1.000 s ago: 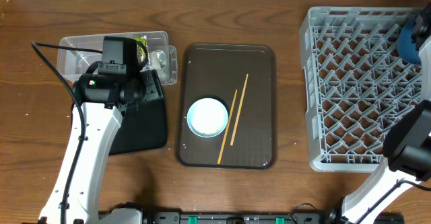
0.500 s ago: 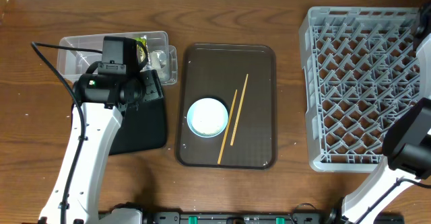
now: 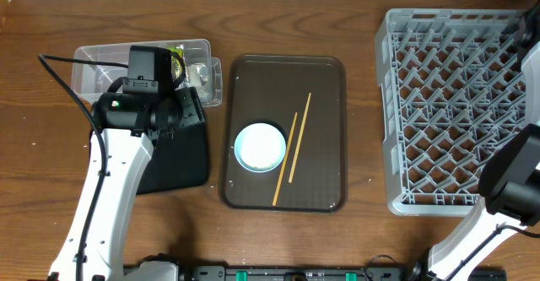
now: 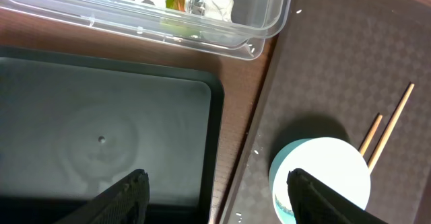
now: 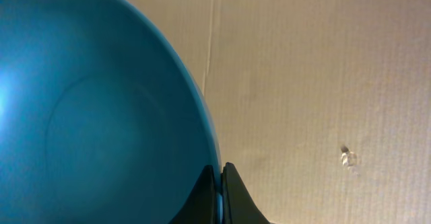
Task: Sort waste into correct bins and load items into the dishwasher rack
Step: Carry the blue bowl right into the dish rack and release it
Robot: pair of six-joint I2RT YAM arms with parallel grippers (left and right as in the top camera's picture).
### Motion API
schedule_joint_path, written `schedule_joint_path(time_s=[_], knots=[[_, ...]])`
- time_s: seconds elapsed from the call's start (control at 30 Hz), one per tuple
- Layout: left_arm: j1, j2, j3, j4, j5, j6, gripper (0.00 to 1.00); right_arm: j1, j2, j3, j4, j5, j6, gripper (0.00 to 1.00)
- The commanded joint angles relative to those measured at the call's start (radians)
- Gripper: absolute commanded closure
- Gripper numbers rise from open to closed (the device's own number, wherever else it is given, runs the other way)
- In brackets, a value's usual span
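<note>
The brown serving tray (image 3: 325,87) lies mid-surface (image 3: 363,11). On it sits the small white-and-light-blue bowl (image 3: 260,146), with two chopsticks (image 3: 295,150) slanting just to its right. Left of the tray lie the black tray (image 3: 181,159) and the clear tub (image 3: 93,66), which holds the snack wrapper (image 3: 176,60) and paper scraps (image 3: 199,72). To the tray's right stands the dishwasher rack (image 3: 447,112). The left tool (image 4: 219,200) hovers over the tray's left edge, spread wide and gripping nothing. The right tool (image 5: 220,183) is pinched onto the rim of the large blue bowl (image 5: 87,116), outside the overhead view.
</note>
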Motion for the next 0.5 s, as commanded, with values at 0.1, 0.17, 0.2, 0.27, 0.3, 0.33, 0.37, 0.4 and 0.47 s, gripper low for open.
schedule_joint_path(time_s=[0.1, 0.17, 0.2, 0.27, 0.3, 0.33, 0.37, 0.4, 0.47], knots=[[0.004, 0.002, 0.000, -0.001, -0.012, -0.005, 0.31, 0.015, 0.013, -0.002, -0.072, -0.031, 0.102, 0.99], [0.004, 0.002, 0.000, -0.001, -0.012, -0.005, 0.31, 0.024, 0.013, -0.002, -0.118, -0.031, 0.193, 0.95], [0.004, 0.002, 0.000, -0.001, -0.011, -0.005, 0.31, 0.027, 0.013, -0.002, -0.146, -0.031, 0.227, 0.86], [0.004, 0.002, 0.000, -0.001, -0.011, -0.005, 0.32, 0.036, 0.013, -0.002, -0.212, -0.031, 0.284, 0.69], [0.004, 0.002, 0.000, -0.001, -0.011, -0.005, 0.31, 0.038, 0.013, -0.002, -0.235, -0.031, 0.315, 0.66], [0.004, 0.002, 0.000, -0.001, -0.011, -0.005, 0.32, 0.040, 0.013, -0.002, -0.248, -0.031, 0.341, 0.64], [0.004, 0.002, 0.000, -0.001, -0.011, -0.005, 0.31, 0.039, 0.013, -0.002, -0.259, -0.030, 0.369, 0.61], [0.004, 0.002, 0.000, -0.001, -0.011, -0.005, 0.32, 0.039, 0.013, -0.002, -0.262, -0.024, 0.392, 0.60], [0.004, 0.002, 0.000, -0.001, -0.011, -0.005, 0.32, 0.040, 0.009, -0.002, -0.262, -0.008, 0.443, 0.56]])
